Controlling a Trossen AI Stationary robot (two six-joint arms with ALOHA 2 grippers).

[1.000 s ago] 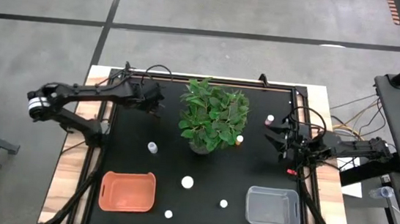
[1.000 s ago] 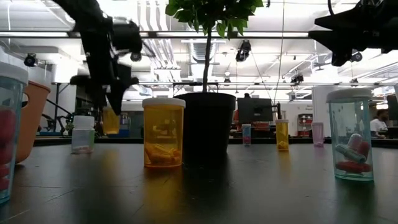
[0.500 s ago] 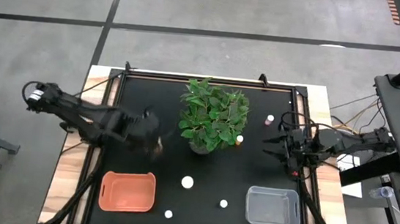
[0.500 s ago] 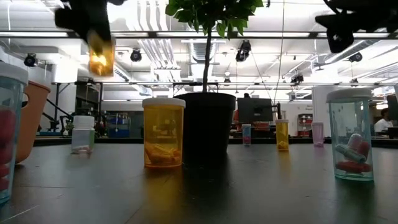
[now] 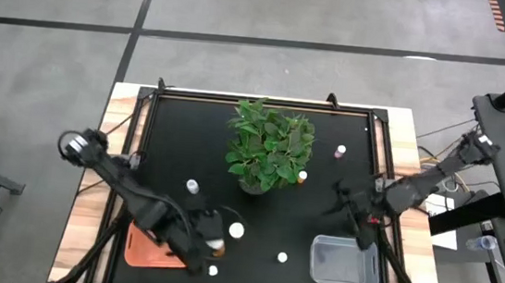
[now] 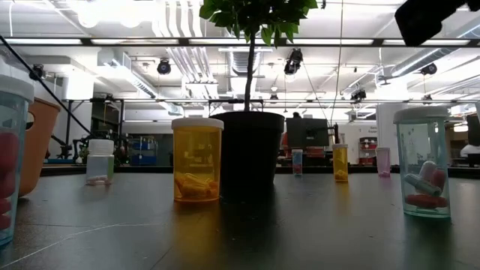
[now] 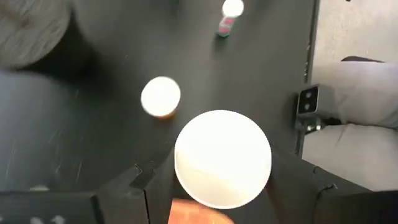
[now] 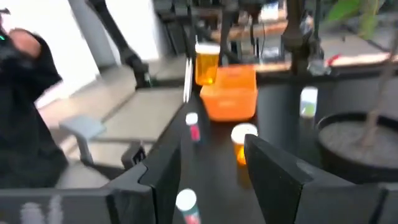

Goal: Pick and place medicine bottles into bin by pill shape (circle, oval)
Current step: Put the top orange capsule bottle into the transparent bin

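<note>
My left gripper (image 5: 213,245) is shut on an orange medicine bottle with a white cap (image 7: 222,158), just right of the orange bin (image 5: 142,250) near the table's front edge. My right gripper (image 5: 344,206) is open and empty (image 8: 214,171), above the table just beyond the clear bin (image 5: 345,262). Loose bottles stand on their bases on the black table: one (image 5: 192,187), one (image 5: 236,230), one (image 5: 282,256), one (image 5: 213,270), and two by the plant's right side (image 5: 302,176) (image 5: 341,151). My left gripper holds the orange bottle between its two fingers (image 7: 134,180), one on each side of the bottle just under the white cap. The cap faces the wrist camera and hides the place of contact. The fingers point down. The bottle's orange body (image 7: 193,213) shows just past the cap's rim.
A leafy potted plant (image 5: 269,148) stands at the table's middle far side. In the low view an orange bottle (image 6: 197,159) stands before the pot (image 6: 251,150), and a clear bottle (image 6: 424,161) at the right. A person's dark sleeve (image 8: 25,124) shows beyond the table.
My left gripper has carried the orange bottle, lifted clear, from the far left beside the plant toward the table's near edge, to the right of the orange bin. My right gripper has moved toward the near edge, toward the clear bin.
</note>
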